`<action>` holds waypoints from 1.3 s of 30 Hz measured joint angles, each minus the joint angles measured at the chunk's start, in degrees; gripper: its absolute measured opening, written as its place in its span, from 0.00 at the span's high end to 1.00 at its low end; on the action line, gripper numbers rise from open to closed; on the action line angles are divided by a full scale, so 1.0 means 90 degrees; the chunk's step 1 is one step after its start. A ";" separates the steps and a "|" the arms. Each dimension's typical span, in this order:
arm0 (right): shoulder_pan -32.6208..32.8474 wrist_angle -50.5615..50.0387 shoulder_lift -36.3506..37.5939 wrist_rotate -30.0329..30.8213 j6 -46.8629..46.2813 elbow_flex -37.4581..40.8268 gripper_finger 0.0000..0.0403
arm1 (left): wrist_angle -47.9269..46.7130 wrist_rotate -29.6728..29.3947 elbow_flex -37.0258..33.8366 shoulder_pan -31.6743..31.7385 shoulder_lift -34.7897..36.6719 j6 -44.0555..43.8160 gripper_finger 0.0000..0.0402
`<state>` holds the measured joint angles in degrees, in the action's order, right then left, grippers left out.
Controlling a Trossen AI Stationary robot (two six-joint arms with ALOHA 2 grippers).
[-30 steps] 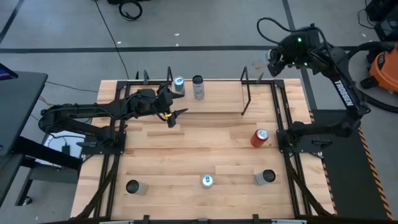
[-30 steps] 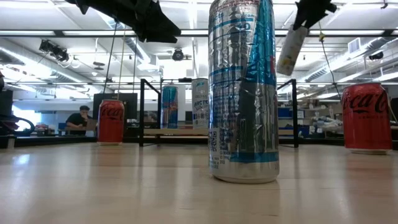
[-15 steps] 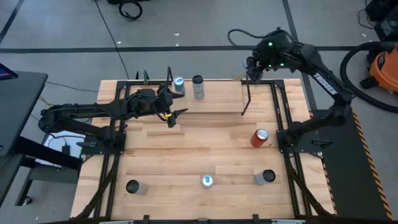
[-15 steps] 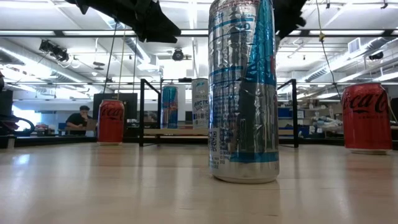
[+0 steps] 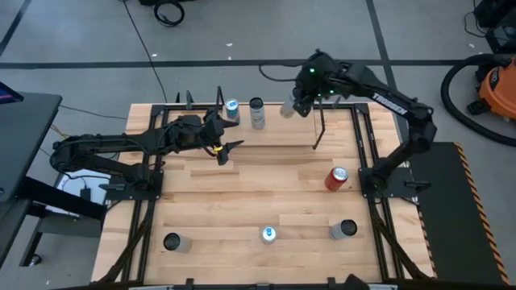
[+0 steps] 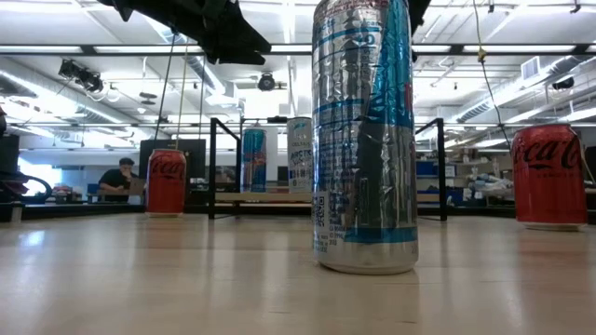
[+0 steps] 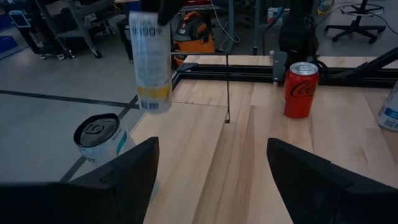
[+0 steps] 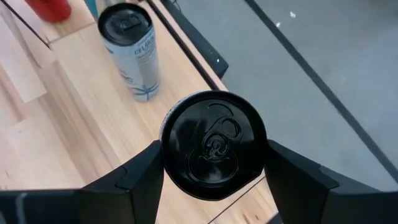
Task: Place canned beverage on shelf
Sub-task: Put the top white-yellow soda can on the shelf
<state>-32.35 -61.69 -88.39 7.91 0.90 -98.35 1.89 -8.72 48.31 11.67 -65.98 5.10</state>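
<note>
A: Where is the can?
B: The right hand (image 5: 292,105) grips a black-topped can (image 8: 213,144) above the shelf (image 5: 282,129), at about one o'clock of the desk (image 5: 266,193); its body is blurred from above, and in the level view the big silver-blue can (image 6: 364,140) hides it.
A: And the left hand (image 5: 226,151)?
B: It hangs at ten o'clock, fingers (image 7: 118,180) spread wide, holding nothing. Two cans (image 5: 244,112) stand on the shelf
</note>
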 joint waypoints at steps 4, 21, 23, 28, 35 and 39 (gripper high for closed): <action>0.0069 0.0021 -0.0292 0.0150 -0.0150 0.0000 0.38 | 0.0000 -0.0001 0.0000 0.0001 0.0000 0.0002 0.25; 0.0210 0.0286 -0.1050 0.0321 -0.0491 0.0007 0.38 | -0.0033 0.0001 0.0000 0.0001 0.0000 0.0004 0.25; 0.0259 0.0263 -0.1094 0.0367 -0.0524 0.0007 0.38 | -0.0042 0.0000 0.0000 0.0000 0.0000 0.0005 0.25; 0.0409 0.0251 -0.1116 0.0458 -0.0504 0.0007 0.38 | -0.0046 0.0001 0.0000 0.0001 0.0000 0.0002 0.25; 0.0431 0.0212 -0.1109 0.0501 -0.0502 0.0122 0.38 | -0.0049 0.0000 0.0000 0.0001 0.0000 0.0000 0.25; 0.0427 0.0269 -0.1111 0.0638 -0.0471 0.0235 0.38 | -0.0049 -0.0002 0.0000 0.0001 0.0000 0.0000 0.25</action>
<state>-28.50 -59.27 -98.39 13.65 -3.35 -96.23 1.45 -8.73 48.31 11.68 -65.98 5.10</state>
